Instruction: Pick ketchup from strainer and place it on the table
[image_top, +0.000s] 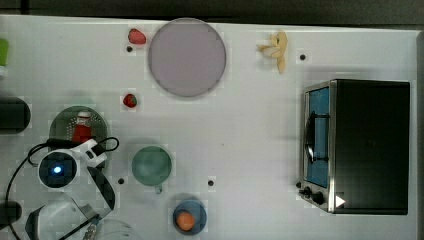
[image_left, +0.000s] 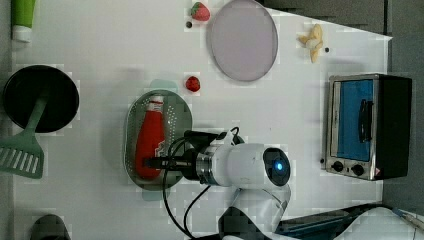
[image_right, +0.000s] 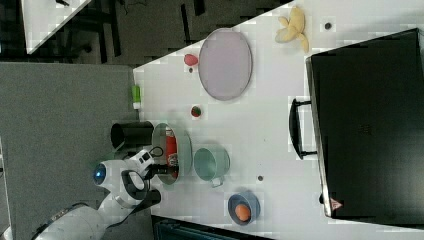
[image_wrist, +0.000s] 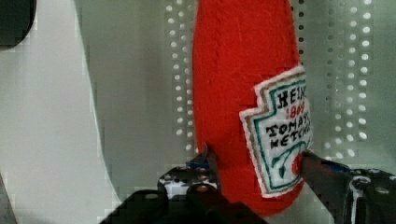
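Ketchup (image_left: 149, 141), a red bottle with a white cap and a white label, lies on its side inside the pale green strainer (image_left: 181, 117), its length running along the strainer's long axis. In the left view its cap points toward the top and its wide base toward the bottom. The gripper (image_wrist: 256, 164) sits at that base end: in the wrist view one dark finger presses the bottle's red side and the other meets the labelled side, so the pincer is clasped around the ketchup's lower body. The bottle still rests in the strainer. The strainer sits on the white table (image_top: 250, 130), toward the top view's left. Just to the strainer's right in the top view stands a round green cup (image_top: 151, 165), and a strawberry (image_top: 130, 100) lies near the strainer's far corner. Farther off in the top view are a lilac plate (image_top: 186, 56), a second strawberry (image_top: 136, 36), a banana (image_top: 275, 48) and, at the top view's right, a toaster oven (image_top: 357, 145).
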